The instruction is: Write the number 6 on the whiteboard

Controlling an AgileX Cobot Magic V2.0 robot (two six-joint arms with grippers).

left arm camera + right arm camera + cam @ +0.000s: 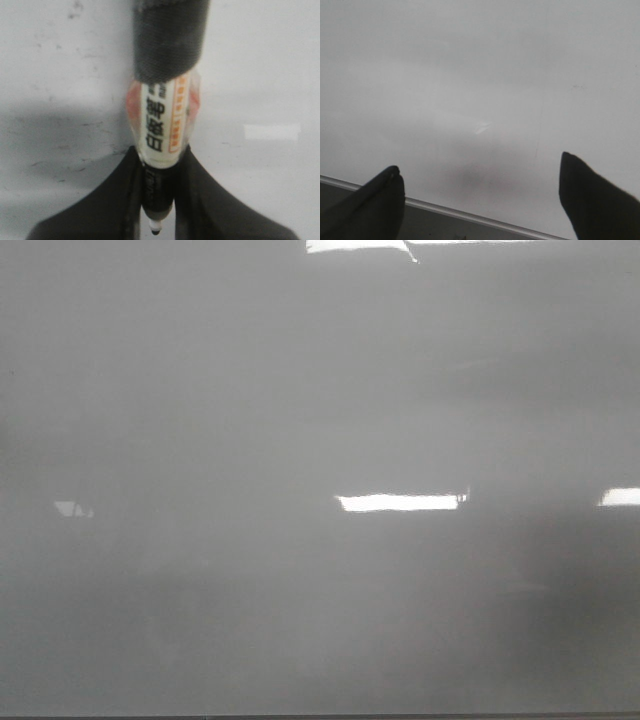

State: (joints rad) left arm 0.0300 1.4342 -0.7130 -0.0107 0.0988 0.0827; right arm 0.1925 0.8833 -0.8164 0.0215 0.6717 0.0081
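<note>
Left wrist view: left gripper (159,170) clamped on a marker (162,125), its long axis running out between the fingers over the board (50,75)
No 6 shows on the board; right gripper (480,195) spread wide, empty, by its edge

Dim grey front view; bright glare bars on whiteboard (200,440); wrist views soft, marker (162,120) blurred.

There was one whiteboard (200,420). One marker (162,120) was gripped in the left claw (157,200). The right claw (480,195) made two claws. Several bright reflections (400,502) lay on the whiteboard.
</note>
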